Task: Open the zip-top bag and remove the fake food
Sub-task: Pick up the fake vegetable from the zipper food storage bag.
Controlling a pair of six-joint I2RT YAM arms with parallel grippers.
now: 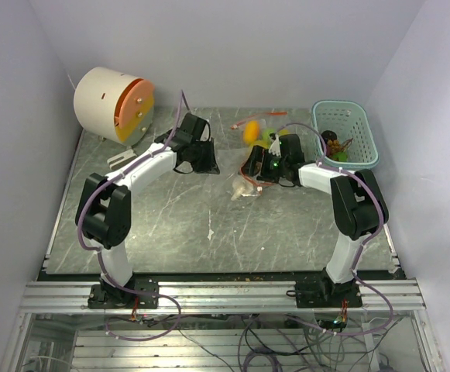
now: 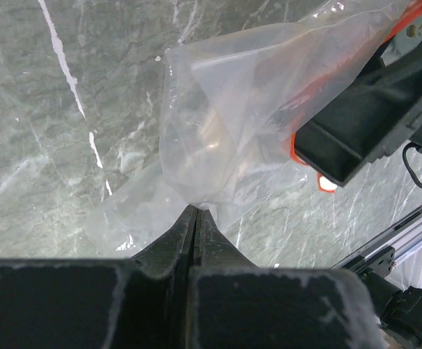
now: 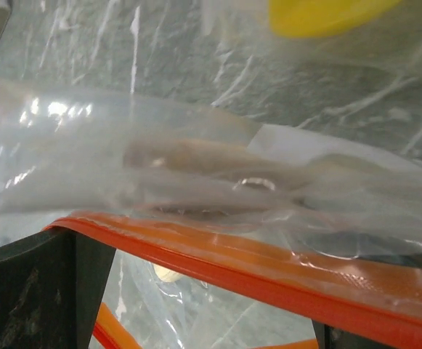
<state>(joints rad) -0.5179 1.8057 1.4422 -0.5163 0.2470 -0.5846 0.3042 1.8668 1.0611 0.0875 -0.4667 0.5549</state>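
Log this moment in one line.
left end effector: shut on zip-top bag; right end effector: open at zip strip; fake food: some inside

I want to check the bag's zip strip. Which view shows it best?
The right wrist view: the orange zip strip runs close across the frame. The left wrist view shows only a scrap of it at the top right, past the crumpled bag. From above it is too small to judge.
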